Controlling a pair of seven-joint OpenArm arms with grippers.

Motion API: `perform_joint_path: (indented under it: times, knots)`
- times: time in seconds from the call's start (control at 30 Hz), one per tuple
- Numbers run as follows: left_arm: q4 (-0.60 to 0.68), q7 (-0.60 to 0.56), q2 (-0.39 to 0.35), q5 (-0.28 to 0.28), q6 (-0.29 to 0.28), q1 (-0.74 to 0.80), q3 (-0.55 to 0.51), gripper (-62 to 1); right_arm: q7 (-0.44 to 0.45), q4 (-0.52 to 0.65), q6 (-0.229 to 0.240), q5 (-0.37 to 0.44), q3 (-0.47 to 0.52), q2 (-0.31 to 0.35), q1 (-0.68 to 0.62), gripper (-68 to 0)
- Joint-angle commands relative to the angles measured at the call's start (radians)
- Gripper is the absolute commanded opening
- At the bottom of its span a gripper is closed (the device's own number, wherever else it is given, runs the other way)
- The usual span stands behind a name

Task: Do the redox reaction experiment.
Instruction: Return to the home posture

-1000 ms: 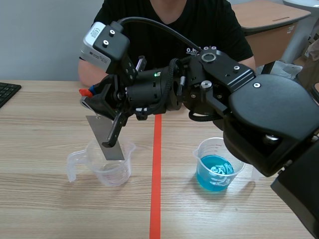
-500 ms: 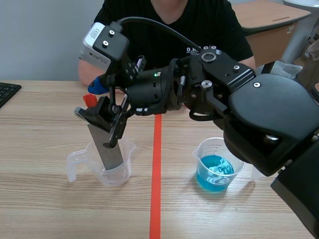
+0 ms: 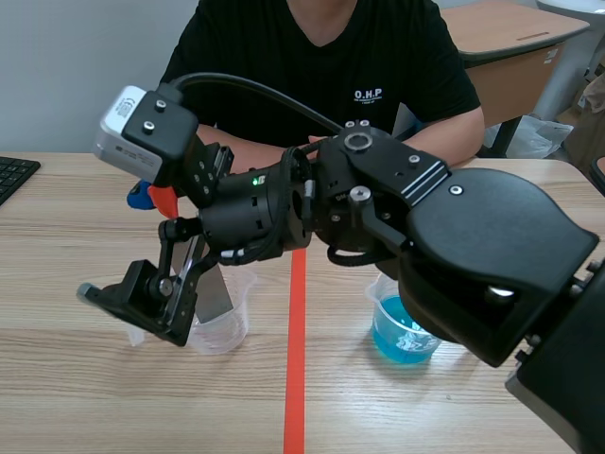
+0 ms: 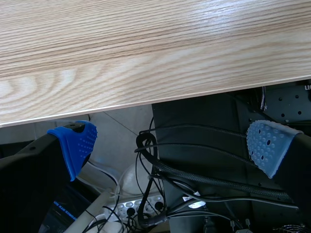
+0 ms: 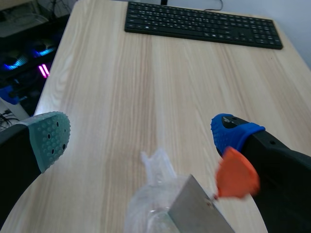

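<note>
A grey metal sheet [image 3: 214,294] stands tilted in a clear beaker [image 3: 223,327] left of the red line, and nothing holds it. My right gripper [image 3: 123,246] reaches across from the right and is open around the sheet's upper left. One finger is low beside the beaker and the other is above it. In the right wrist view the sheet [image 5: 200,209] and beaker [image 5: 151,199] lie just under my open right gripper [image 5: 141,136]. An orange tab [image 5: 236,174] sits by its blue pad. A second beaker [image 3: 406,333] holds blue liquid. My left gripper [image 4: 170,145] is open off the table edge.
A person in a black shirt [image 3: 331,57] sits across the table with forearms on the far edge. A black keyboard [image 5: 204,24] lies ahead of the right gripper, at the table's left edge [image 3: 13,175]. Cables and a power strip [image 4: 146,208] lie below the table.
My right gripper was shut on the metal sheet above the clear beaker. It has opened, let the sheet go into the beaker, and swung to the left.
</note>
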Motion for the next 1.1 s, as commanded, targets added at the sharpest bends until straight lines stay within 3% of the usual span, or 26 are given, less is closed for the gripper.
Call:
perform_joint_path:
  times: [0.0, 0.13, 0.27, 0.5, 0.6, 0.83, 1.07]
  knots:
    - [0.018, -0.010, 0.002, 0.001, 0.001, 0.002, 0.001, 1.4, 0.015, 0.025, 0.008, 0.027, -0.003, -0.003, -0.005, -8.1]
    - [0.018, -0.010, 0.002, 0.001, 0.001, 0.002, 0.001, 1.4, 0.019, 0.036, 0.008, 0.032, -0.014, -0.003, -0.042, -7.9]
    - [0.018, -0.010, 0.002, 0.001, 0.001, 0.002, 0.001, 1.4, 0.029, 0.066, 0.008, 0.056, -0.014, -0.003, -0.072, 0.4]
    - [0.018, -0.010, 0.002, 0.001, 0.001, 0.002, 0.001, 1.4, 0.064, 0.209, 0.008, 0.134, -0.013, 0.045, -0.076, 0.4]
    - [0.018, -0.008, 0.002, 0.001, 0.001, 0.002, 0.001, 1.4, 0.066, 0.283, -0.044, 0.166, -0.011, 0.116, -0.076, 0.4]
    - [0.018, 0.008, 0.002, 0.001, 0.001, 0.002, 0.001, 1.4, 0.144, 0.388, -0.227, 0.214, 0.058, 0.320, -0.109, 0.4]
    - [0.018, 0.011, 0.002, 0.001, 0.001, 0.002, 0.001, 1.4, 0.174, 0.428, -0.283, 0.267, 0.200, 0.472, -0.219, 0.4]
